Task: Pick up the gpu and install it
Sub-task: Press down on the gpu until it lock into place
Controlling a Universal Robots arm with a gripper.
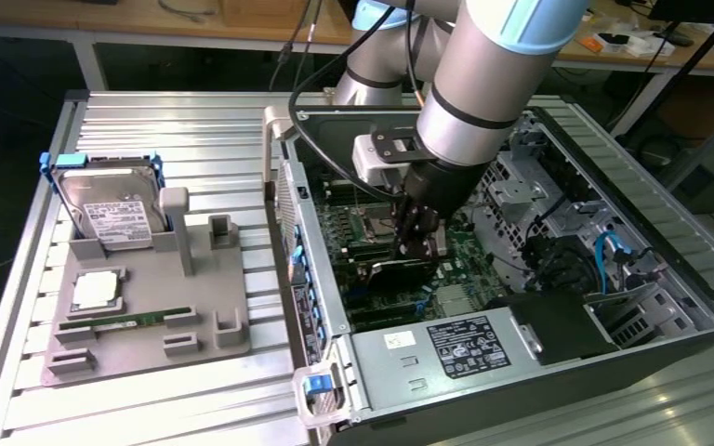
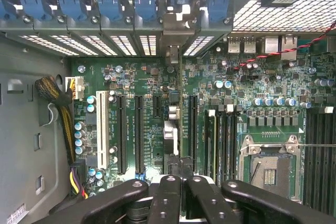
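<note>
Gripper [image 2: 181, 174] down inside the open computer case [image 1: 654, 223], fingers clamped on the gpu's [image 1: 397, 271] thin dark edge, the card standing over the green motherboard [image 2: 142, 77]. Best kept square to the long black slot [image 2: 182, 129], silvery bracket toward the perforated rear wall

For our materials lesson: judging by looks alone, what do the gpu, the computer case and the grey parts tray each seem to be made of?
gpu: dark board with a black, slightly glossy face, probably circuit laminate under plastic; seen edge-on between the gripper fingers.
Computer case: painted or bare sheet metal, judging by its thin folded walls and perforated panels.
Parts tray: matt grey with moulded posts, likely plastic.
</note>
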